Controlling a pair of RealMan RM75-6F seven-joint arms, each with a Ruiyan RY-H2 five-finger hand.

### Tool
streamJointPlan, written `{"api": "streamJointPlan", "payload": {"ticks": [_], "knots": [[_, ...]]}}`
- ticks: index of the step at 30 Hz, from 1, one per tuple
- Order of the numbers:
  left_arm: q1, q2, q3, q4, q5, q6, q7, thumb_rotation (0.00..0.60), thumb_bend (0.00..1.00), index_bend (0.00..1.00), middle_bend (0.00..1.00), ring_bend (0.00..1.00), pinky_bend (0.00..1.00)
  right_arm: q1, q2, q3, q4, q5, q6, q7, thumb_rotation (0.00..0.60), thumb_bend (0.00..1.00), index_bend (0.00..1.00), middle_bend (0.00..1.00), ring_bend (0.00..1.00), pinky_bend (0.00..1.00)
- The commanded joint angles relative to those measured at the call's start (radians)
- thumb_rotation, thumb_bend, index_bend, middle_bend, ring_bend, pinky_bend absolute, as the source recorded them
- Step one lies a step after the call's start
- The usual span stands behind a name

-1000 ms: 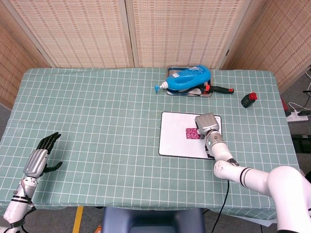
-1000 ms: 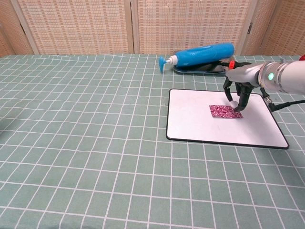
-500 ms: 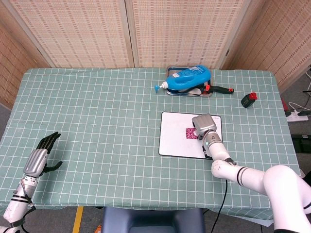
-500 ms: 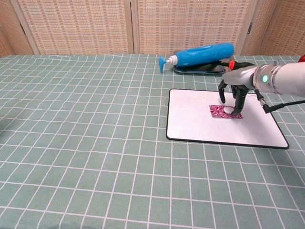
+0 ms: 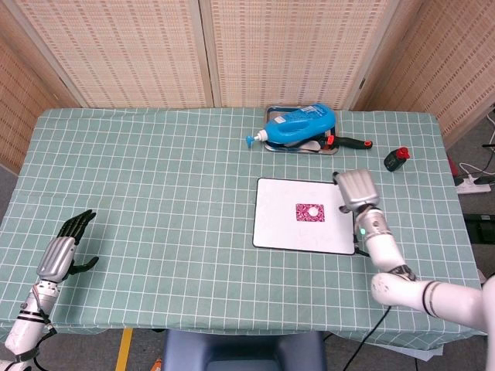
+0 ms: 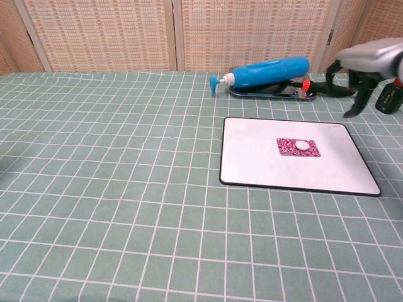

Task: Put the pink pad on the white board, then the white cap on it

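Note:
The pink pad [image 5: 310, 211] [image 6: 298, 146] lies flat on the white board [image 5: 278, 228] [image 6: 264, 163], right of its middle. The small white cap [image 5: 312, 209] [image 6: 303, 144] rests on top of the pad. My right hand [image 5: 355, 190] [image 6: 352, 68] hovers above the board's far right edge, raised off it, fingers apart and holding nothing. My left hand [image 5: 66, 246] hovers open above the table's near left corner, far from the board; only the head view shows it.
A metal tray [image 5: 272, 144] at the back holds a blue bottle [image 5: 298, 125] [image 6: 267, 72] on its side and a red-and-black handled tool [image 5: 348, 142]. A small black and red object [image 5: 397, 158] lies at the back right. Green checked cloth [image 5: 155, 193] covers the table.
My right hand let go of the white cap on the pink pad, then lifted and drew back to the right of the board. The left hand has not moved.

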Motion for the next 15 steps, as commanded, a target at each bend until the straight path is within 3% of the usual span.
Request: {"api": "streamJointPlan", "payload": {"ticks": [1, 2, 3, 4, 5, 7, 9, 15], "knots": [[0.001, -0.005, 0.002, 0.003, 0.000, 0.000, 0.014, 0.600, 0.21, 0.00, 0.00, 0.00, 0.00, -0.320, 0.100, -0.125, 0.054, -0.310, 0.274, 0.352, 0.598, 0.01, 0.15, 0.36, 0.24, 0.55], [0.002, -0.007, 0.003, 0.004, 0.000, 0.000, 0.020, 0.600, 0.21, 0.00, 0.00, 0.00, 0.00, -0.363, 0.091, -0.138, 0.101, -0.334, 0.288, 0.417, 0.583, 0.00, 0.07, 0.19, 0.09, 0.36], [0.002, -0.010, 0.004, 0.006, 0.001, 0.001, 0.029, 0.600, 0.21, 0.00, 0.00, 0.00, 0.00, -0.417, 0.073, -0.148, 0.165, -0.364, 0.306, 0.509, 0.560, 0.00, 0.03, 0.09, 0.03, 0.21], [0.003, -0.012, 0.004, 0.008, 0.001, 0.004, 0.034, 0.600, 0.21, 0.00, 0.00, 0.00, 0.00, -0.456, 0.056, -0.151, 0.215, -0.389, 0.325, 0.583, 0.521, 0.00, 0.00, 0.02, 0.00, 0.08], [0.005, -0.015, 0.003, 0.011, 0.002, 0.008, 0.039, 0.600, 0.21, 0.00, 0.00, 0.00, 0.00, -0.493, 0.035, -0.152, 0.265, -0.419, 0.349, 0.664, 0.474, 0.00, 0.00, 0.00, 0.00, 0.01], [0.007, -0.022, 0.001, 0.016, 0.003, 0.017, 0.046, 0.600, 0.21, 0.00, 0.00, 0.00, 0.00, -0.574, -0.018, -0.147, 0.380, -0.483, 0.409, 0.856, 0.391, 0.00, 0.00, 0.00, 0.00, 0.00], [0.008, -0.028, 0.003, 0.022, 0.007, 0.023, 0.053, 0.600, 0.21, 0.00, 0.00, 0.00, 0.00, -0.631, -0.069, -0.146, 0.492, -0.516, 0.435, 0.950, 0.305, 0.00, 0.00, 0.00, 0.00, 0.00], [0.013, -0.041, 0.010, 0.035, 0.021, 0.045, 0.083, 0.600, 0.21, 0.00, 0.00, 0.00, 0.00, -0.678, -0.141, -0.109, 0.656, -0.553, 0.397, 0.994, 0.283, 0.00, 0.00, 0.00, 0.00, 0.00]]}}
